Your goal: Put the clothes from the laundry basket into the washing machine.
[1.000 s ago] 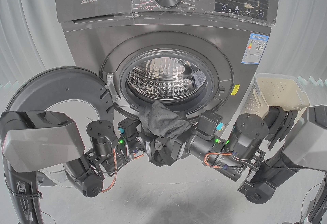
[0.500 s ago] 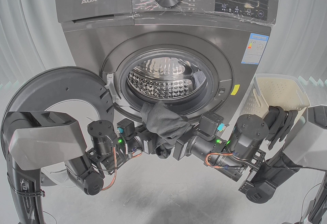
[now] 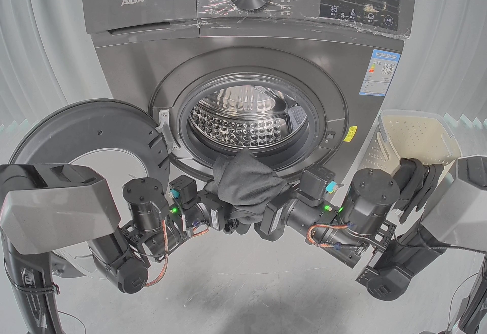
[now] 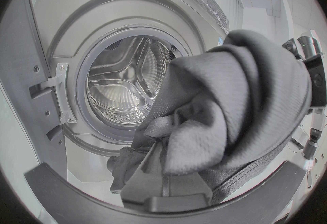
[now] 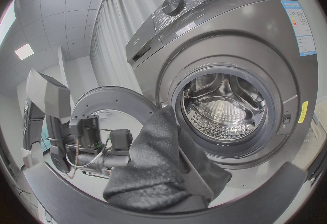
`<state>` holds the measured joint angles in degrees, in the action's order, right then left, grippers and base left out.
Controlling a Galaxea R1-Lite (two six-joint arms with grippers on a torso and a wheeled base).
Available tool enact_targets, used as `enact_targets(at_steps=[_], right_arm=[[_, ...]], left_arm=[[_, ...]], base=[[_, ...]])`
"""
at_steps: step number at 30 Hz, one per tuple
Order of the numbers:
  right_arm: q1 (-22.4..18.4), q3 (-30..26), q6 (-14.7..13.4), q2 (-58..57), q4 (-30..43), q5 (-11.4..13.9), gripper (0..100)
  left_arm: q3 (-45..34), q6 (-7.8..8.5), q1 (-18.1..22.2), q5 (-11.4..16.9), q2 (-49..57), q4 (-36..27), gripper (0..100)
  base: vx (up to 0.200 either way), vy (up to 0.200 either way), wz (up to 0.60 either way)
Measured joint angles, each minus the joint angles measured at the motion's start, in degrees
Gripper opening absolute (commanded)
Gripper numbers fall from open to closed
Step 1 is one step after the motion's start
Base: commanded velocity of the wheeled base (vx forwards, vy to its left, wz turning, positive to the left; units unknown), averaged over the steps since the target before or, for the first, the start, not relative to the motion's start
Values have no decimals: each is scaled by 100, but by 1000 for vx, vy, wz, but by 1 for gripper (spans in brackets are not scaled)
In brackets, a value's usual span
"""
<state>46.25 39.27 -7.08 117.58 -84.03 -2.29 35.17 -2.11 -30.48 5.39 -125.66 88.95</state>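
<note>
Where the dark grey garment [image 3: 246,180] bunches between the two arms, it covers only the fingertips of both grippers, so the body of each can be made out in the head view; the washing machine [image 3: 243,46] stands behind, grey, with clear film wrinkled over its top panel. Its round door [image 3: 86,127] is swung fully open on the robot's left, the lower part hidden behind the left arm; the steel drum [image 3: 238,117] is open to view, though its lower lip is blocked by the cloth. A cream perforated laundry basket [image 3: 416,132] stands just beside the machine on the robot's right, its lower part cut off behind the right arm; dark clothes [image 3: 416,183] hang over its near rim. The garment is held up just in front of the door opening, its peak overlapping the lower edge of the opening, not inside the drum; it is a knitted, textured fabric, crumpled in thick folds, with a stitched seam along one edge. The left gripper [image 4: 165,167] is clenched on the garment, a fold pinched at its tip; the right gripper [image 5: 196,177] is wrapped in the same cloth, and it is clenched too.
</note>
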Motion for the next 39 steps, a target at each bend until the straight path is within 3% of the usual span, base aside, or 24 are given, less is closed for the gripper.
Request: enact_targets(at_steps=[5,6,26,39], right_arm=[[-182,224,-2,37,9,-6,0],[-221,277,-2,54,9,-6,0],[-299,445,11,166,-20,63,0],[-152,279,9,235,-57,77,0]], left_arm=[[-290,4,-50,165,127,5,0],[-351,11,-61,180,143,5,100],[-714,85,-138,956,297,0,100],[-74,167,-141,933,-96,2,100]], base=[[0,0,0],[0,0,0],[0,0,0],[0,0,0]])
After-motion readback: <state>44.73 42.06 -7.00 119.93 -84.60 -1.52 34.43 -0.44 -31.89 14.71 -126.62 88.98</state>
